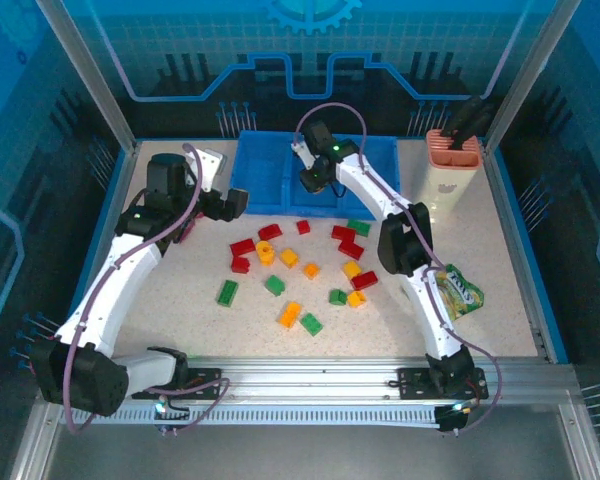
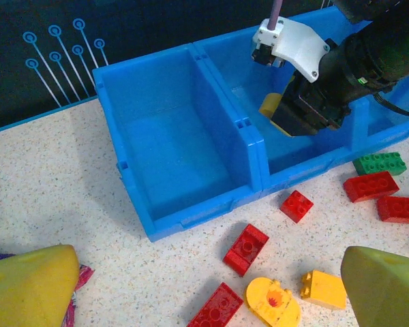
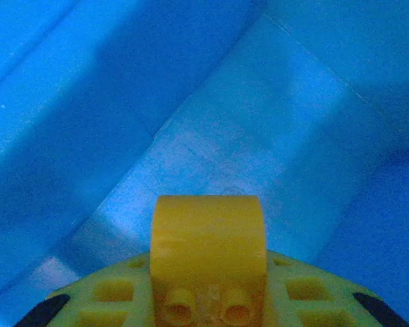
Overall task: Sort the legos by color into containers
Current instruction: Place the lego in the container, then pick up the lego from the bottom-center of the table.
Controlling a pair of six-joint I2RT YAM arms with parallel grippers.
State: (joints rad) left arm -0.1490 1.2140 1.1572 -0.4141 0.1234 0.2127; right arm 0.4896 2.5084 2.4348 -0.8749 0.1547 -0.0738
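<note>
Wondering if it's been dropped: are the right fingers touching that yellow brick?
Touching. The right wrist view shows the yellow brick seated against the right fingers, with no gap.

White arms (image 1: 110, 285) carry black joints (image 1: 165, 175), purple cables (image 1: 332, 108), yellow fingers (image 2: 27, 283).

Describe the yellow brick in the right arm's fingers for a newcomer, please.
Find the blue bin at the table's far edge, then its middle compartment. The right arm's fingers hang there, pinching the yellow brick; other legos lie loose on the table.

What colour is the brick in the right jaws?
The brick is orange-yellow, clearest in the right wrist view.
</note>
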